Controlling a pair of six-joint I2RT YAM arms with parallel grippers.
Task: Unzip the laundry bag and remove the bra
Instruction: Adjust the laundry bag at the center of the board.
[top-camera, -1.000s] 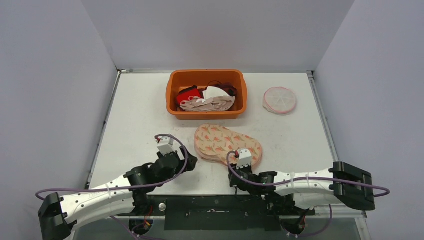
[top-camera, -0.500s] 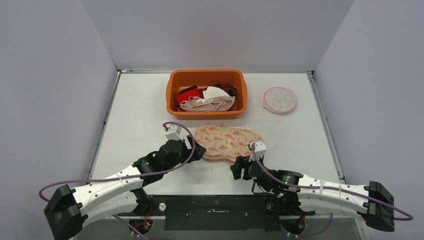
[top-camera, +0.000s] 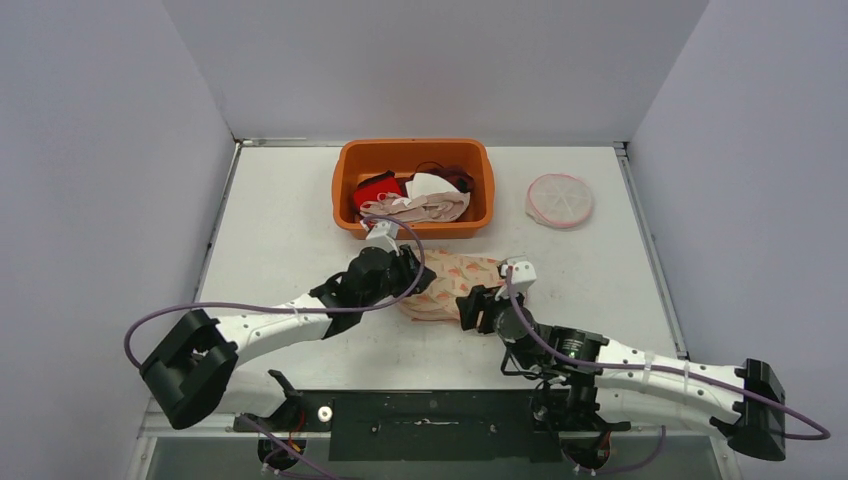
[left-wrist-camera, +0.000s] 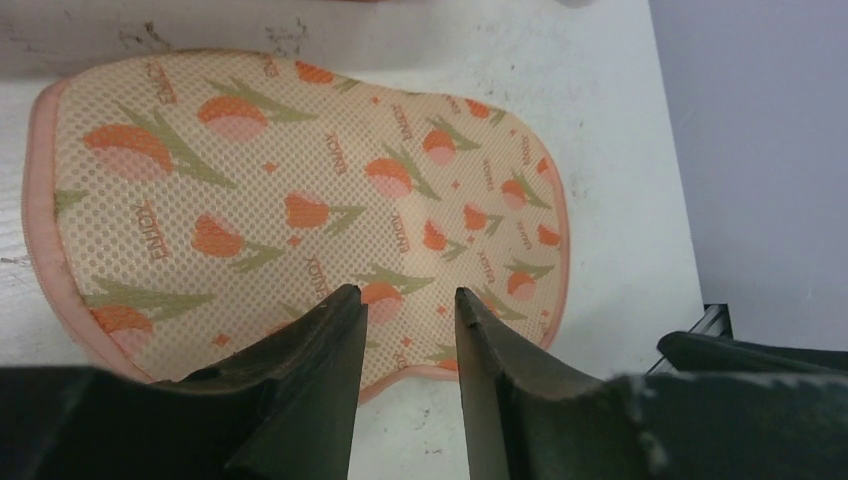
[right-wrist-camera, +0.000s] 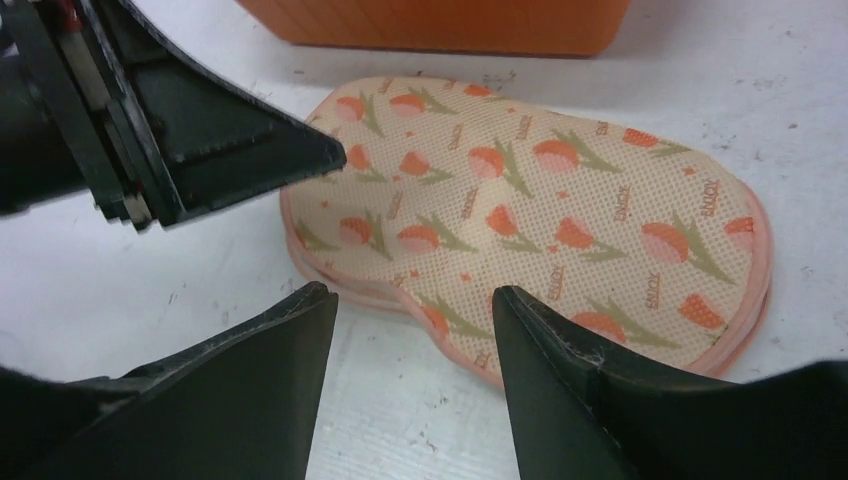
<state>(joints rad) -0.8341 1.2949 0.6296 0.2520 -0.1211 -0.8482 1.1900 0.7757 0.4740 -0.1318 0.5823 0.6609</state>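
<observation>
seen from above, the left gripper (top-camera: 418, 279) has been brought forward onto the left end of the laundry bag (top-camera: 468, 278), which lies flat just before the orange bin (top-camera: 345, 190); the right gripper (top-camera: 470, 308) sits at its near edge. in the left wrist view, the fingers are narrowed yet apart, nothing pinched. in the right wrist view, the jaws are spread.

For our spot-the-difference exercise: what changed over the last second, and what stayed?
Both arms reached forward: the left gripper came over the laundry bag, narrowing; the right gripper swung to its near edge, opening. The bag turned slightly. The bin and round pouch stayed.
</observation>
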